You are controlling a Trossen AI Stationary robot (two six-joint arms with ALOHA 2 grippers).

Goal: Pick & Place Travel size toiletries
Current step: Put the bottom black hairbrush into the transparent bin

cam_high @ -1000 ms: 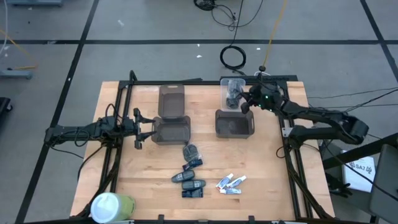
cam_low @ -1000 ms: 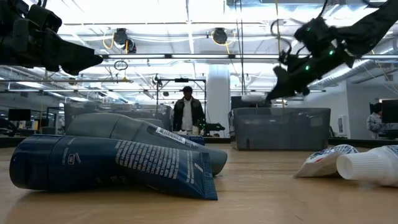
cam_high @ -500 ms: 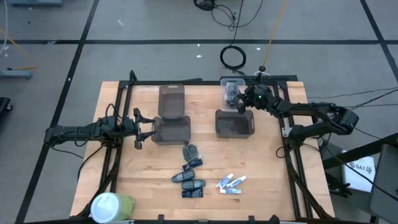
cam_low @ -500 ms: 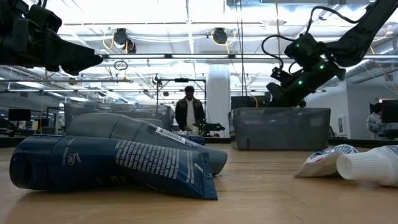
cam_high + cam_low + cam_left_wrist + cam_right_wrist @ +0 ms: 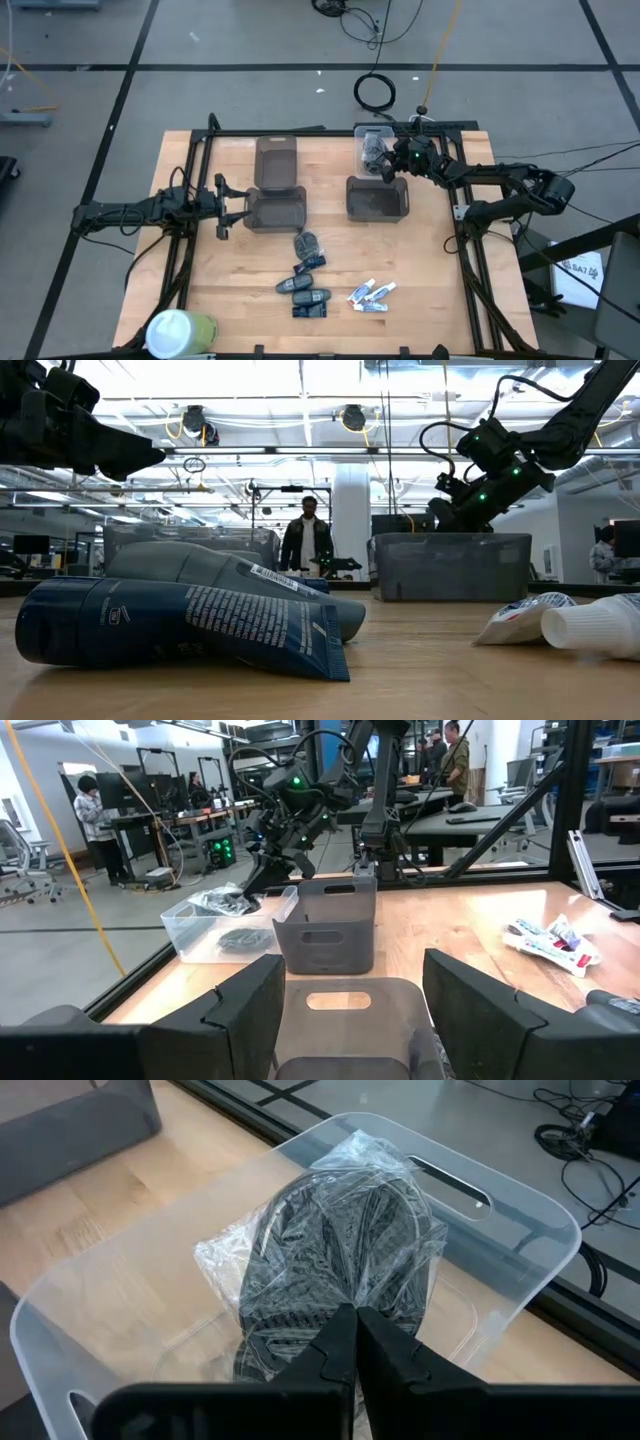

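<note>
Over the far right corner of the table [image 5: 200, 250] we hold our right gripper [image 5: 355, 1342] just above the clear bin [image 5: 520, 1230], fingers pressed together with plastic wrap between them. Directly beneath the tips hangs a dark grey toiletry in crinkled plastic wrap [image 5: 340, 1260], held up by the fingers. The claw reaches in over the bin's right side, and a grey bin [image 5: 378, 199] stands just beside it toward the table's middle. Our left gripper [image 5: 228, 207] waits at the left side with its fingers apart, level with another grey bin [image 5: 274, 210] right in front of it. The remaining toiletries [image 5: 308, 285] and the little white tubes [image 5: 371, 295] lie on open wood near the front edge, well apart from both claws. A white-and-green cylinder [image 5: 178, 332] stands at the front left corner.
</note>
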